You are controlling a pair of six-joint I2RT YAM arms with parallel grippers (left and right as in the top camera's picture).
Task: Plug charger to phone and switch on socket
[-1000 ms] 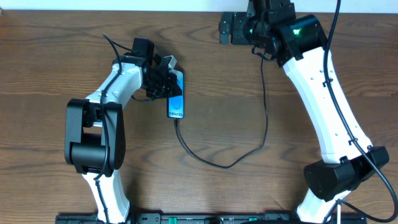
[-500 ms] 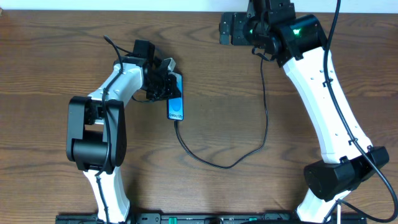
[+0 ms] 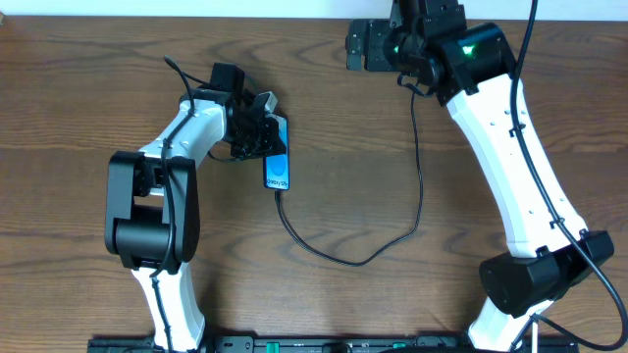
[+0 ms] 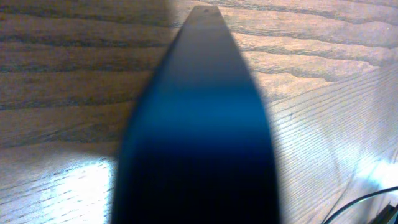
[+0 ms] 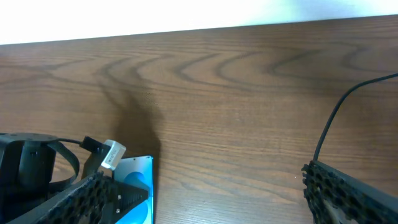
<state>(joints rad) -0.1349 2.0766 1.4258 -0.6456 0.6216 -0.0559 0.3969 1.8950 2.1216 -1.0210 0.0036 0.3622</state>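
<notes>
The phone (image 3: 279,168) is held just above the wooden table, cyan screen up. My left gripper (image 3: 257,127) is over its far end and closed on it. In the left wrist view the phone (image 4: 199,137) fills the middle as a dark blue blur, and my fingers are hidden. The black charger cable (image 3: 363,261) is plugged into the phone's near end. It loops right and runs up under my right arm. My right gripper (image 3: 351,46) is open and empty at the table's far edge. In its wrist view (image 5: 227,186) the phone shows only at the lower left. The socket is out of view.
The white far edge of the table (image 3: 196,10) runs along the top. A thin black cable (image 5: 336,118) crosses the right side of the right wrist view. The charger cable also shows at the lower right of the left wrist view (image 4: 367,200).
My left gripper and forearm have hardly moved, and the phone has not turned. The right arm has not moved.
</notes>
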